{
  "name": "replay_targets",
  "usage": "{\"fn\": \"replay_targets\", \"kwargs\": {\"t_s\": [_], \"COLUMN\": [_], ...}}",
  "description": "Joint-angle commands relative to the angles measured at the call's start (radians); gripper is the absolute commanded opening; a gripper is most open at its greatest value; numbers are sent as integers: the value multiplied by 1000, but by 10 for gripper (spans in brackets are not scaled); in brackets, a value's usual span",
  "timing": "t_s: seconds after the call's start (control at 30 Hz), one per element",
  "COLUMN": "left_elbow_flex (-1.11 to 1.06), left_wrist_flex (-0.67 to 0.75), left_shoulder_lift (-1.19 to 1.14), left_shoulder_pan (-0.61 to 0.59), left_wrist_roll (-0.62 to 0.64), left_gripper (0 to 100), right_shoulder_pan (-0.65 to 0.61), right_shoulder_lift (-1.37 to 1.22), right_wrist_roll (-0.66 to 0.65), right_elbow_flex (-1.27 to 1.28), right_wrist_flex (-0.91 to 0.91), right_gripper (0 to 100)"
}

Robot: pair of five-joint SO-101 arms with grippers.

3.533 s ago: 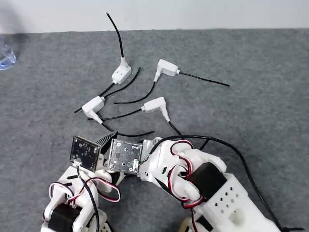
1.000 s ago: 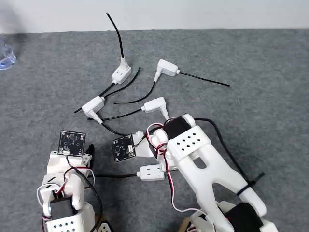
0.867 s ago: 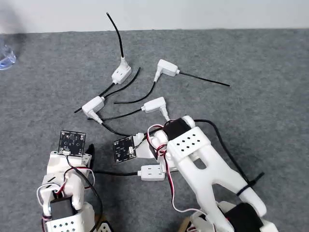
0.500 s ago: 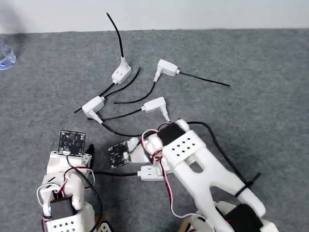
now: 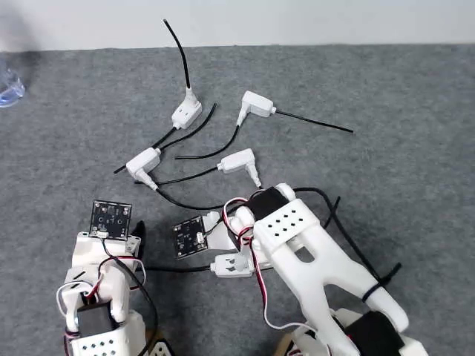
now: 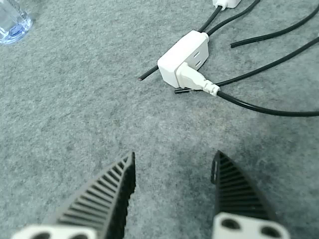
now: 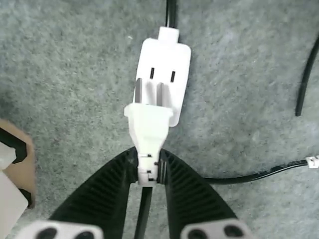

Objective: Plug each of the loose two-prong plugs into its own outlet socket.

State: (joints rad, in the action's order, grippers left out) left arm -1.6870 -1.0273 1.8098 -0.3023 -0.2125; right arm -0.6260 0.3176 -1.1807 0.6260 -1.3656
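Right hand (image 7: 148, 165) clamps a plug (image 7: 147, 123), prongs lying over a socket (image 7: 164, 57); left hand (image 6: 172, 172) gapes above the surface (image 6: 75, 99).

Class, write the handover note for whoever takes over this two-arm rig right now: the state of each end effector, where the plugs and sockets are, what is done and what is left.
Left end effector: open, empty, over the grey carpet.
Right end effector: shut on a white plug. Its prongs lie across the face of the near socket, not in the slots.
Done: four joined pairs look plugged in.
Left: seat the held plug. The other white connectors lie farther out, joined.
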Motion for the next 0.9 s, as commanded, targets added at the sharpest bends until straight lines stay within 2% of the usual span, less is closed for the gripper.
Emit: {"fn": "replay_targets", "kwargs": {"t_s": [0.0,0.27,0.43,0.63,0.87], "left_elbow_flex": [5,5,5,5,5], "left_wrist_flex": [3,5,5,5,5], "left_shoulder_lift": [14,14,14,14,14], "left_shoulder_pan": [6,6,6,6,6], "left_wrist_roll": [-9,-9,-9,-9,-9], "left_gripper": [232,232,232,232,232], "right_shoulder_pan": [16,18,125,140,163], "right_shoulder_lift": [13,50,-7,-225,-309], "right_wrist_roll": [-14,-12,-12,25,37], "right_elbow_flex": [-11,-84,-51,-54,-49], "right_wrist_flex": [-2,-48,186,406,460], "right_gripper": [8,8,8,8,9]}}
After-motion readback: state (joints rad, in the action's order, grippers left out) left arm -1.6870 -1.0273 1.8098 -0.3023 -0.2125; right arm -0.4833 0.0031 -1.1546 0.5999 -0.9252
